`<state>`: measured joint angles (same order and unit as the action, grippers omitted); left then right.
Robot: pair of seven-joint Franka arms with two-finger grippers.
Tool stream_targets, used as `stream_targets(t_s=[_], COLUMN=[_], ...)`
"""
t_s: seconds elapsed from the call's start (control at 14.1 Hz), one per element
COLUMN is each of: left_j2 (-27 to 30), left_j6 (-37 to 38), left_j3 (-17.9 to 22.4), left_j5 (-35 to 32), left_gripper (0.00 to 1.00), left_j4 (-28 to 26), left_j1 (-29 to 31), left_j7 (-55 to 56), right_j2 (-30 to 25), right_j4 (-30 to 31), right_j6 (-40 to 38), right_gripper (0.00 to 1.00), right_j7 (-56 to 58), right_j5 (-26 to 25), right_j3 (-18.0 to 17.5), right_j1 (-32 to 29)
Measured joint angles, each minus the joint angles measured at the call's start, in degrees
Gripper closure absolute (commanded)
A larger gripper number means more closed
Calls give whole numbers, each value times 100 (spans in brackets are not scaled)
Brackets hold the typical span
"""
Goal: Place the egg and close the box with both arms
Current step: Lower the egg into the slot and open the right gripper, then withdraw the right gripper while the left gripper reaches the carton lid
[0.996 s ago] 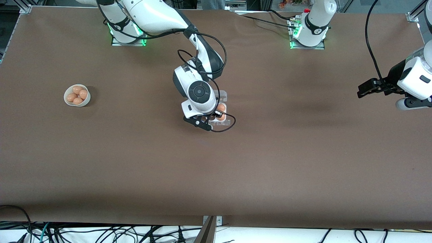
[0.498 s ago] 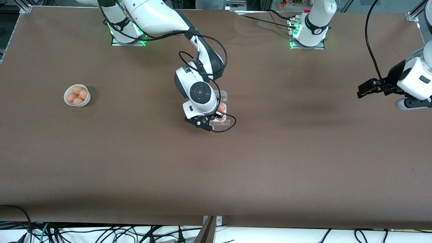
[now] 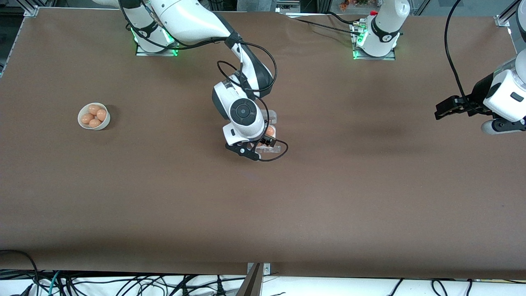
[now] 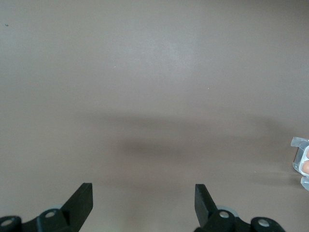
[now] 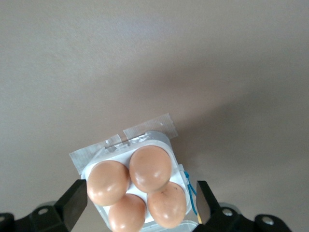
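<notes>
The box (image 5: 126,145) is a whitish four-cell carton on the brown table, also seen in the front view (image 3: 273,119) at mid-table. Each cell holds a tan-orange egg, four of them here (image 5: 150,167); nothing covers them. One egg (image 3: 270,131) peeks out beside the right hand in the front view. My right gripper (image 5: 140,205) hangs low over the box, open and empty, a finger on either side of the eggs, seen too in the front view (image 3: 263,144). My left gripper (image 3: 444,110) waits open and empty above bare table at the left arm's end, as its wrist view shows (image 4: 144,203).
A round white bowl (image 3: 105,122) with several more eggs stands toward the right arm's end of the table. The box's edge (image 4: 300,162) shows in the left wrist view. Black cables loop around the right hand.
The right hand has shifted slightly over the box and now hides more of the eggs in the front view. The left arm has barely moved.
</notes>
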<state>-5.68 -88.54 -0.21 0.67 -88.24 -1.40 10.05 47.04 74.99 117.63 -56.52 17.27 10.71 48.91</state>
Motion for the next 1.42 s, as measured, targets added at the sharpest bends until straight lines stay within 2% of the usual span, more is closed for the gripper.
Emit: stream_targets(t_s=[0.28, 0.36, 0.5, 0.78, 0.92, 1.14, 1.28, 1.42], left_j2=[-2, -2, -2, -5, -39, -255, -444, -653], left_j6=[0, 0, 0, 156, 200, 203, 200, 195], left_j3=[0, -2, -22, -103, -257, -750, -1038, -1201], left_j5=[0, 1, 66, 980, 1267, 1311, 1326, 1568], left_gripper=[7, 14, 34, 60, 67, 78, 84, 88], left_j4=[0, 0, 0, 0, -7, -12, -12, -12], left_j1=[0, -4, -36, -126, -259, -631, -860, -1059], left_j7=[0, 0, 8, 281, 780, 1643, 1959, 2223], right_j2=[-15, -32, -121, -431, -547, -840, -1265, -1845], right_j4=[-161, -203, -253, -224, -215, -166, 120, 682], right_j6=[0, 0, -3, -86, -216, -707, -1165, -1330], right_gripper=[0, 0, 0, 0, 0, 0, 0, 0], right_j7=[79, 173, 389, 742, 1205, 1538, 1936, 2527], right_j5=[0, 0, 0, -3, -3, -3, -74, -551], right_j3=[64, 73, 82, 336, 558, 631, 378, -240], right_j1=[-230, -342, -530, -627, -667, -1040, -1555, -2380])
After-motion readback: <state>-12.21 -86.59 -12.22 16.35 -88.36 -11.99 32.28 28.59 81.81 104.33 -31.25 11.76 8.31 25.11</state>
